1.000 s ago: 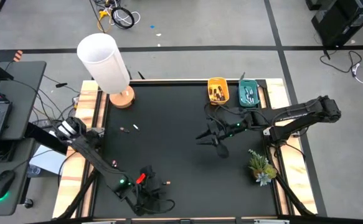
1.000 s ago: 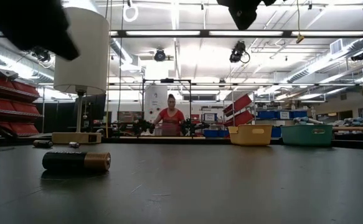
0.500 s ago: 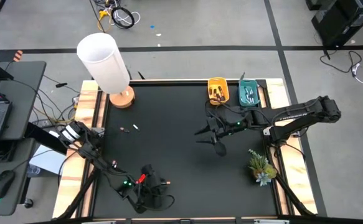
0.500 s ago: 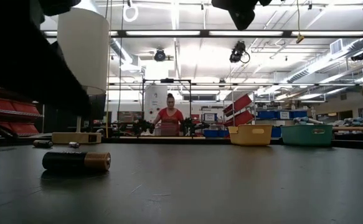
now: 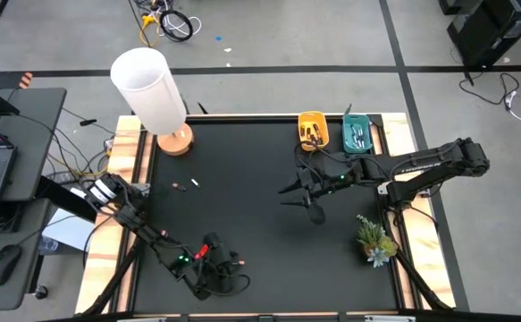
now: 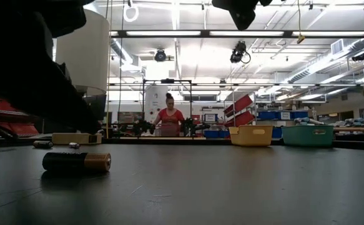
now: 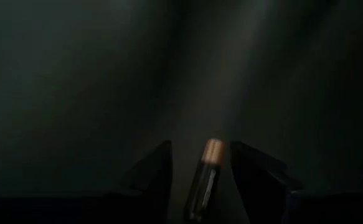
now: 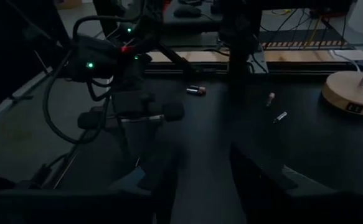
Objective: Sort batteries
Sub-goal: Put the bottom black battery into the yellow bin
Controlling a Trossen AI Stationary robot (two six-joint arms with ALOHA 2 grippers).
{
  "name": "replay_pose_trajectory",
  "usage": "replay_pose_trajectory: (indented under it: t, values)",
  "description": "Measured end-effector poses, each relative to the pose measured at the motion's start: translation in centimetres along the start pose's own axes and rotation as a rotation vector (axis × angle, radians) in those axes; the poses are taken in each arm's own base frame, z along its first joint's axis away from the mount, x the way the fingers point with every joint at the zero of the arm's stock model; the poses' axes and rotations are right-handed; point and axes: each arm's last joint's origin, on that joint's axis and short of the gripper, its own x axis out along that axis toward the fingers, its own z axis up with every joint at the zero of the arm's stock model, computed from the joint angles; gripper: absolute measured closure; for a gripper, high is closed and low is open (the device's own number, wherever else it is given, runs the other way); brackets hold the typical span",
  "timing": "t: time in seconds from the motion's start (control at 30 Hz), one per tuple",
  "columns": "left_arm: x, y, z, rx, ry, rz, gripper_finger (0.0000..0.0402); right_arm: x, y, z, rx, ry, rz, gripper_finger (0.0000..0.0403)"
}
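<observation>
A dark battery with a copper end (image 6: pixel 77 162) lies on its side on the black table near the near edge (image 5: pixel 236 262). My left gripper (image 5: pixel 214 266) hangs open just above it. In the left wrist view the battery (image 7: pixel 207 174) shows between the two fingers, with a gap on each side. Two tiny batteries (image 5: pixel 186 184) lie farther back on the left. My right gripper (image 5: pixel 292 195) waits open and empty above the table's middle. The yellow tray (image 5: pixel 313 131) and the teal tray (image 5: pixel 357 135) at the far edge hold more batteries.
A white lamp (image 5: pixel 150 89) on a wooden base stands at the far left corner. A small plant (image 5: pixel 376 240) sits near the right edge. Beyond the table stands a person in red (image 6: pixel 170 119). Bare black table lies between the two arms.
My left gripper has come down toward the dark battery and shifted slightly toward the table's right; in the low view its dark bulk has grown and sunk. The battery has stayed in place.
</observation>
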Motion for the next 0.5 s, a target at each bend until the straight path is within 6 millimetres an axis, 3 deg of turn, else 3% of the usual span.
replay_pose_trajectory:
  t: [0.5]
  values:
    - [1.3,0.6,0.2,0.008,-0.038,-0.046,0.023,0.0,-0.1,-0.1,-0.002,0.007,0.0,0.0249]
